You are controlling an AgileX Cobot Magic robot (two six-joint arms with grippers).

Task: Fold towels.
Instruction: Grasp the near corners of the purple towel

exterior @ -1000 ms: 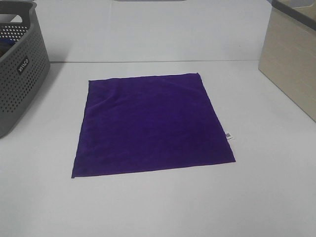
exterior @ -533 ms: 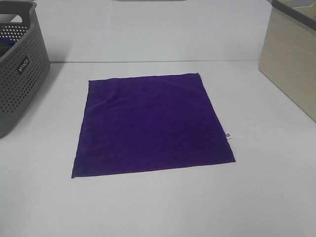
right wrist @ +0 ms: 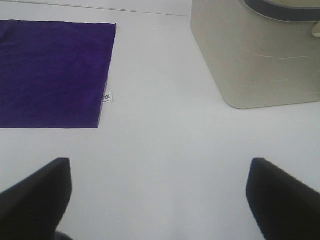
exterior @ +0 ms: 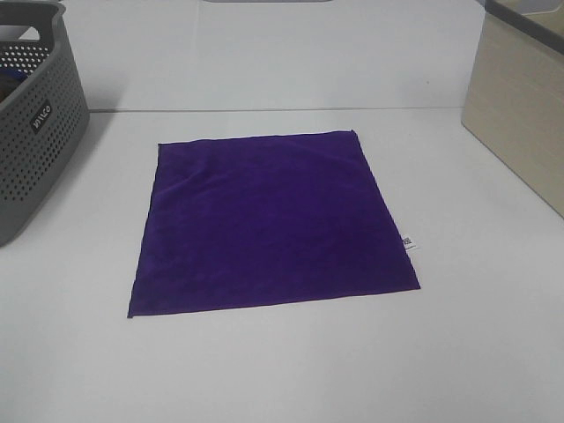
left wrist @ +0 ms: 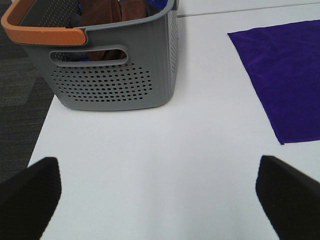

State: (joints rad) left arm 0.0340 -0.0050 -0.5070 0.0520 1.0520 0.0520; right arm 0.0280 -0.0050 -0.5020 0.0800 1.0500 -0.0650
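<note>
A deep purple square towel lies flat and unfolded in the middle of the white table, with a small white tag on its right edge. It also shows in the left wrist view and the right wrist view, the tag only in the right. My left gripper is open and empty above bare table, near the towel's front left corner. My right gripper is open and empty above bare table, to the right of the towel. Neither gripper shows in the exterior high view.
A grey perforated basket with an orange-trimmed handle stands at the left and holds brown and blue cloths. A beige bin stands at the right. The table's left edge borders dark floor.
</note>
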